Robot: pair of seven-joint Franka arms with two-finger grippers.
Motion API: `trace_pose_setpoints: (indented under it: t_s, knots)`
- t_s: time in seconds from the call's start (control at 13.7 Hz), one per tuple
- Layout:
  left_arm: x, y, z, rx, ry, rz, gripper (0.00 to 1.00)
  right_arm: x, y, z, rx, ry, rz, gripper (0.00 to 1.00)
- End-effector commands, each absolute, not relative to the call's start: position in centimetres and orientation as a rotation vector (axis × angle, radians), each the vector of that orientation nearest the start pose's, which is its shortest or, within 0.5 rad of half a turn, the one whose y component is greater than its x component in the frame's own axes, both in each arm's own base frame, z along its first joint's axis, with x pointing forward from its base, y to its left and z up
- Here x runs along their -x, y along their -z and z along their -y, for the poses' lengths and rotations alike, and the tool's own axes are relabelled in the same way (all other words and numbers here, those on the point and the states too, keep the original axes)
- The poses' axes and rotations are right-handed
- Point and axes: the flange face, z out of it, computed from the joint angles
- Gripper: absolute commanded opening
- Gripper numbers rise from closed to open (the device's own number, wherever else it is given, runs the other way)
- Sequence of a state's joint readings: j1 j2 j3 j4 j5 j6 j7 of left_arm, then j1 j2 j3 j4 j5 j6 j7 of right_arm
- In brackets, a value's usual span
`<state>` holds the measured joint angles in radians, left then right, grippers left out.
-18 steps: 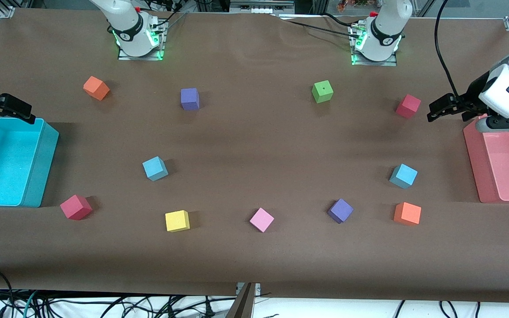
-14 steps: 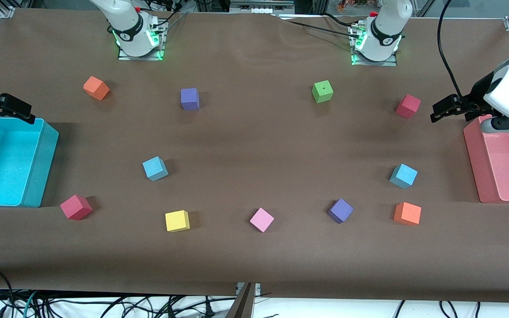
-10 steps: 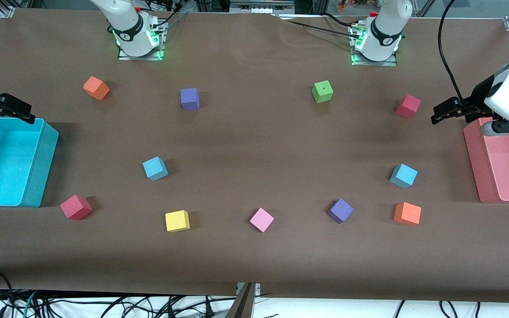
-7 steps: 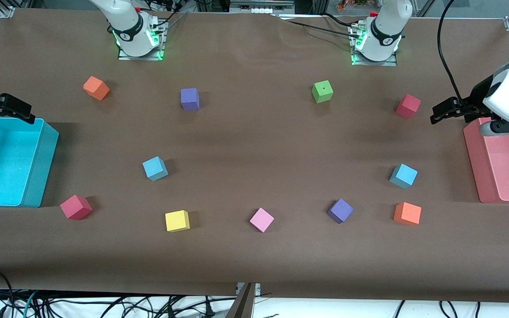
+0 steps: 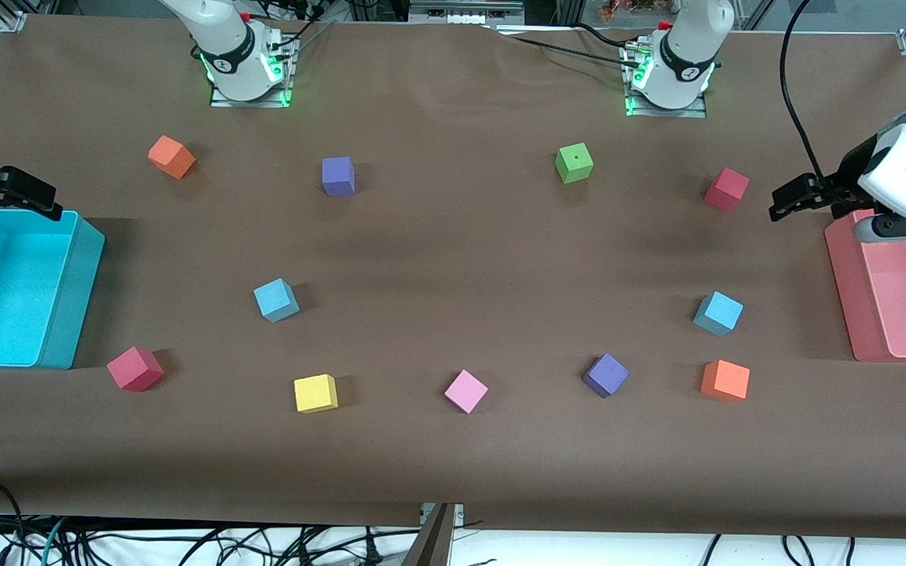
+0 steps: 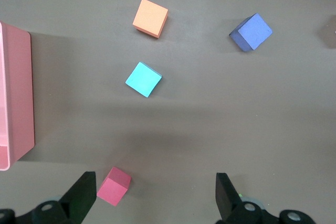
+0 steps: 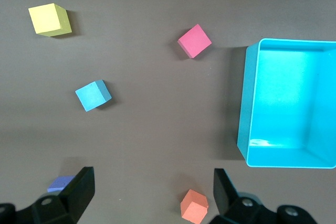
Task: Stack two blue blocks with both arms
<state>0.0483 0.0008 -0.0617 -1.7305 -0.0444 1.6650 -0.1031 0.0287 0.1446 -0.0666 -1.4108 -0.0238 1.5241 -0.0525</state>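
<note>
Two sky-blue blocks lie apart on the brown table. One [image 5: 276,299] is toward the right arm's end and shows in the right wrist view [image 7: 93,95]. The other [image 5: 718,312] is toward the left arm's end and shows in the left wrist view [image 6: 143,79]. My left gripper [image 5: 788,198] is open and empty, up in the air by the pink bin, over the table beside a red block [image 5: 727,189]. My right gripper [image 5: 22,192] is open and empty, up over the table beside the cyan bin [image 5: 71,314].
Other cubes are scattered: orange [image 5: 171,156], purple [image 5: 338,175], green [image 5: 574,163], red [image 5: 135,368], red, yellow [image 5: 315,392], pink [image 5: 465,391], purple [image 5: 605,374], orange [image 5: 725,380]. A pink bin [image 5: 846,299] stands at the left arm's end.
My left gripper has drifted slightly toward the pink bin and the table's end. The right arm and all blocks have not moved.
</note>
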Motion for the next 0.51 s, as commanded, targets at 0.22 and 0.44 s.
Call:
trace_pose_setpoints:
  t_s: [0.22, 0.44]
  knots:
    - [-55.63, -56.19, 1.77, 3.159, -0.106, 0.101, 1.0, -59.18, -61.31, 2.42, 3.186, -0.067, 0.038, 1.0]
    - [-55.63, -56.19, 1.94, 3.159, -0.106, 0.101, 1.0, -59.22, -61.22, 2.42, 3.186, -0.069, 0.038, 1.0]
